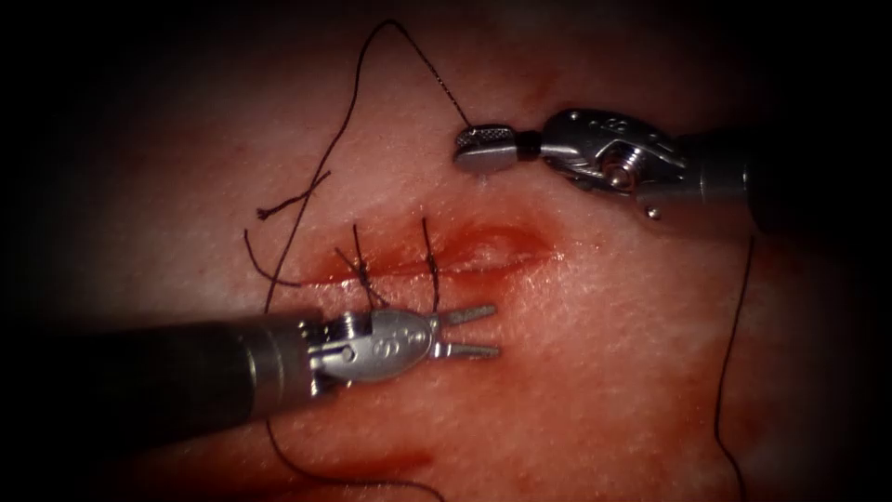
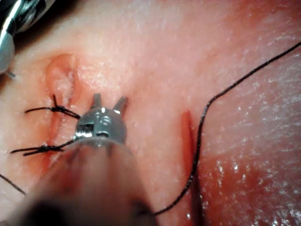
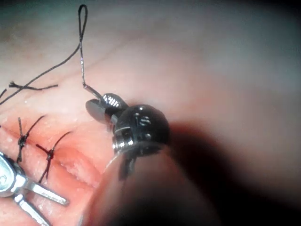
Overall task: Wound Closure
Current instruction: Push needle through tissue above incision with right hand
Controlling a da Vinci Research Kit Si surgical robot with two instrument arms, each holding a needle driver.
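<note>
In the endoscope view, the left tool [image 1: 467, 332] lies at lower centre, jaws apart and empty, just below the cut [image 1: 465, 257] and its two stitches [image 1: 432, 265]; at upper right the right tool [image 1: 485, 147] holds its jaws clamped on the needle [image 1: 321, 172]. The left wrist view shows the spread tips [image 2: 109, 102] beside the knots. The right wrist view shows thread [image 3: 81, 52] rising from the needle in closed jaws; steady tension, clear of the stitches, seems wise.

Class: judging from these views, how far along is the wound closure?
Done: two knotted stitches cross the left part of the cut. In hand: the right tool is shut on the needle above the cut; the left tool, open, holds nothing. Left: the cut's right part gapes unstitched.
</note>
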